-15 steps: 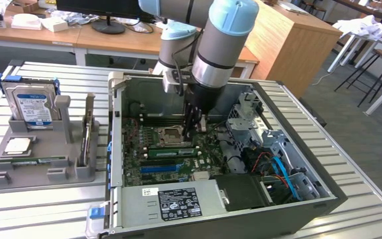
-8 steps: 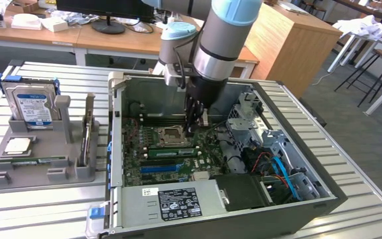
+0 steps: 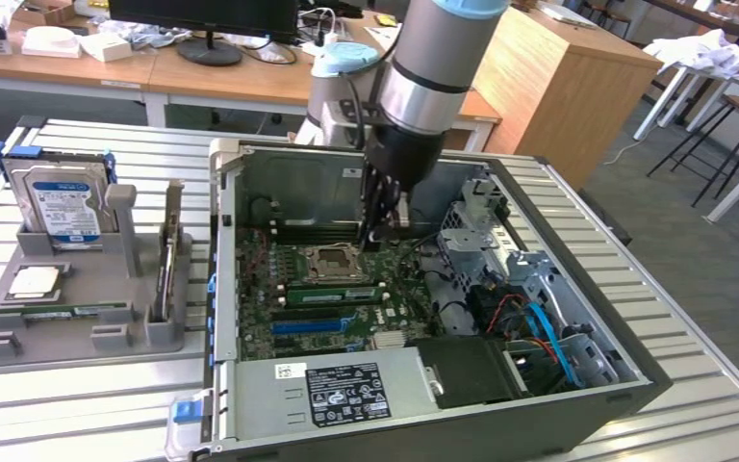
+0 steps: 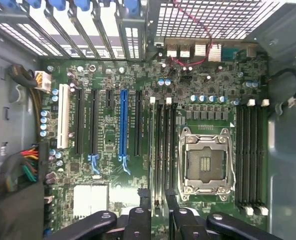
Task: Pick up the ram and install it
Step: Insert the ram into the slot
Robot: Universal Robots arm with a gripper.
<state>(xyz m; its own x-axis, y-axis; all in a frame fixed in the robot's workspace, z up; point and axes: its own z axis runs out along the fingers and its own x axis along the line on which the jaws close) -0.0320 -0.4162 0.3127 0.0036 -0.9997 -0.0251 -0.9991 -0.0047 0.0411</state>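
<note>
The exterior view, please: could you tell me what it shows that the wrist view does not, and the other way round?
The exterior view adds the arm reaching into the open computer case, the power supply, and, on the exterior view's left, a gray holder with a hard drive. The wrist view adds the rear ports and a coloured wire bundle. Both share the motherboard, its CPU socket, the blue slot and the gripper.

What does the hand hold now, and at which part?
Nothing, it seems: the hand is open over the green memory stick, already seated on the motherboard.
</note>
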